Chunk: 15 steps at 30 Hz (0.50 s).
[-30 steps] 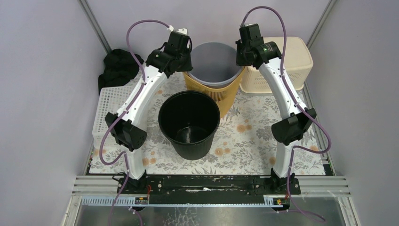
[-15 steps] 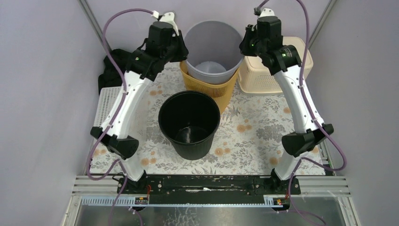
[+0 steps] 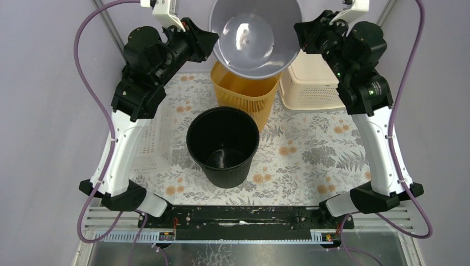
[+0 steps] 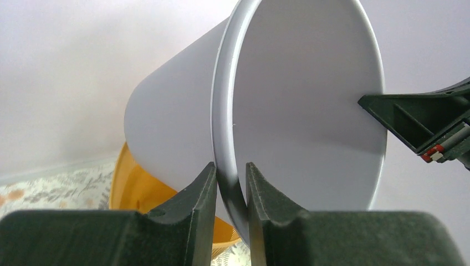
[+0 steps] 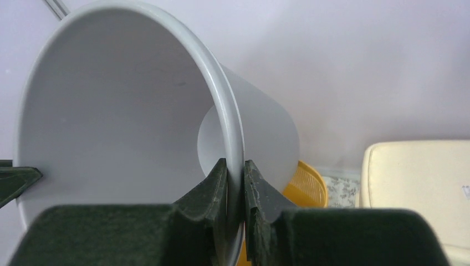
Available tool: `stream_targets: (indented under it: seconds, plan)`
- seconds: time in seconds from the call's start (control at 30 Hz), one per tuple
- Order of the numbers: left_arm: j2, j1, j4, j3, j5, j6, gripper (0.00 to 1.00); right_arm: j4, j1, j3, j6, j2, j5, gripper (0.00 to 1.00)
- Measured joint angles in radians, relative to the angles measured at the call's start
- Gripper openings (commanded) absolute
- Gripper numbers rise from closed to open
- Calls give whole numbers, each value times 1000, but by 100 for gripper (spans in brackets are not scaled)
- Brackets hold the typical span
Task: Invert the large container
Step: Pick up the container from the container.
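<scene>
Lifted above yellow basket (image 3: 244,102), grey container (image 3: 252,39), tilted, smooth inside

We can read no text, label, brand, number or sign on anything in these views.

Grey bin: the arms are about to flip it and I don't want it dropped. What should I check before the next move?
1. Pinch of the left gripper on the rim of the grey bin: ok.
2. Pinch of the right gripper on the opposite rim: ok.
3. Bin empty inside: ok.
4. Bin lifted out of the yellow basket: ok.
5. Bin upside down: not ok, its mouth faces up toward the top camera.
6. Free landing spot: cannot tell; the black bucket stands mid-mat.
</scene>
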Motion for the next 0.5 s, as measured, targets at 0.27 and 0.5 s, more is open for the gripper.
stream_targets:
  seconds: [0.27, 0.5]
  plan:
    - [22, -37, 77, 23, 56, 18, 15, 11, -3, -5, -36, -87, 29, 0]
    - [100, -83, 83, 77, 86, 24, 15, -64, -10, 8, -88, -148, 111, 0]
